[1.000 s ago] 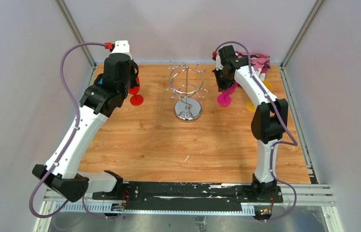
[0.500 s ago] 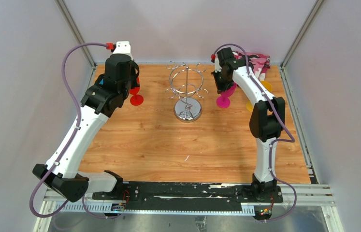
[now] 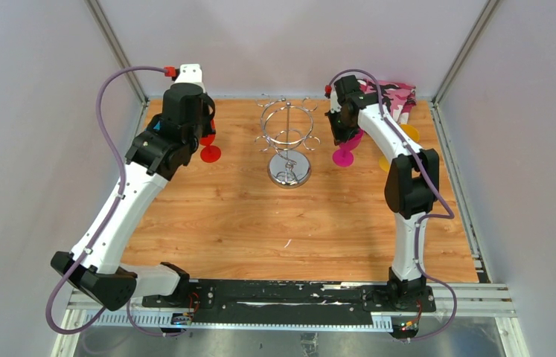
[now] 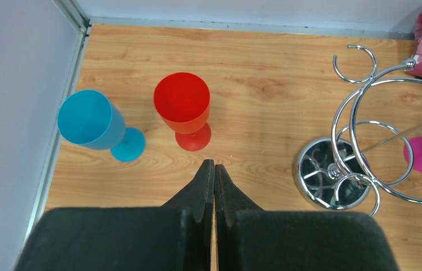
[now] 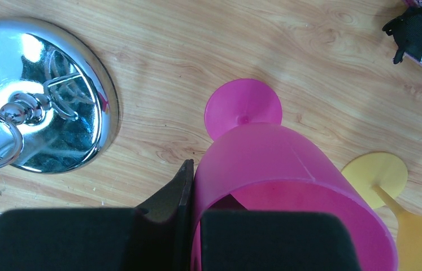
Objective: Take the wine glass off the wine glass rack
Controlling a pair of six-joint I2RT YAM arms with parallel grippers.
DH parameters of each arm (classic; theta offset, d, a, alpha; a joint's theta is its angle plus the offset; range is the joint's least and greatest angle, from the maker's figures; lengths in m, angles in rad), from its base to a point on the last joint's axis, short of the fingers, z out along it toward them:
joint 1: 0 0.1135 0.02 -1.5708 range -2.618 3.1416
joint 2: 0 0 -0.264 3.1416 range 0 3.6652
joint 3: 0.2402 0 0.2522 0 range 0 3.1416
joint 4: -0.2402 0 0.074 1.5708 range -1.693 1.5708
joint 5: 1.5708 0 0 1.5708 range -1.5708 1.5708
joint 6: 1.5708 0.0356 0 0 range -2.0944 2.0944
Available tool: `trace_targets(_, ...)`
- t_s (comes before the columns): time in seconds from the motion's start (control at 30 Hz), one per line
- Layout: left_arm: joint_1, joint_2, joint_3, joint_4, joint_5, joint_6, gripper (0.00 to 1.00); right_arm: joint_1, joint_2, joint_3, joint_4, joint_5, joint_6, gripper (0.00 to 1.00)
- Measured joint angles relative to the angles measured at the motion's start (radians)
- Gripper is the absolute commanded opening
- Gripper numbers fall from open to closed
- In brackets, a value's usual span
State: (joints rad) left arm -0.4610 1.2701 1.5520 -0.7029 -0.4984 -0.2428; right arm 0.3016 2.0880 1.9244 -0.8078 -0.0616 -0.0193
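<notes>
Right gripper (image 5: 196, 186) is pinching the wall of the pink wine glass (image 5: 287, 164), one finger outside the bowl and one inside. The glass is tilted, with its foot out ahead of the gripper over the tabletop (image 5: 310, 68). I can't tell if the foot touches the wood. The wine glass rack (image 5: 44, 96) stands just to the gripper's left, apart from the glass, and a yellow wine glass (image 5: 417, 237) is close on its right. Left gripper (image 4: 214, 172) has its fingers pressed together. A red wine glass (image 4: 182, 104) stands just ahead of its tips, with a blue wine glass (image 4: 87, 119) further left.
</notes>
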Motion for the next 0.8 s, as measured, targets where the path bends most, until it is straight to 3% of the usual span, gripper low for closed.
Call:
trace_targets(0.3, 0.000, 0.007, 0.000, 0.000, 0.000, 0.000, 0.08, 0.000, -0.005, -0.007, 0.006, -0.002, 0.000, 0.00)
trace_targets(0.4, 0.000, 0.010, 0.000, 0.000, 0.001, 0.001, 0.10, 0.000, -0.005, -0.007, 0.006, -0.003, 0.000, 0.05)
trace_targets(0.57, 0.000, 0.018, 0.000, 0.000, 0.001, 0.001, 0.13, 0.000, -0.006, -0.008, 0.008, -0.010, 0.001, 0.18)
trace_targets(0.7, 0.000, 0.020, 0.000, 0.000, 0.001, 0.003, 0.16, 0.000, -0.008, -0.008, 0.008, -0.018, 0.006, 0.37)
trace_targets(0.8, 0.000, 0.021, 0.000, 0.000, 0.001, 0.004, 0.18, 0.000, -0.011, -0.010, 0.007, -0.023, 0.010, 0.44)
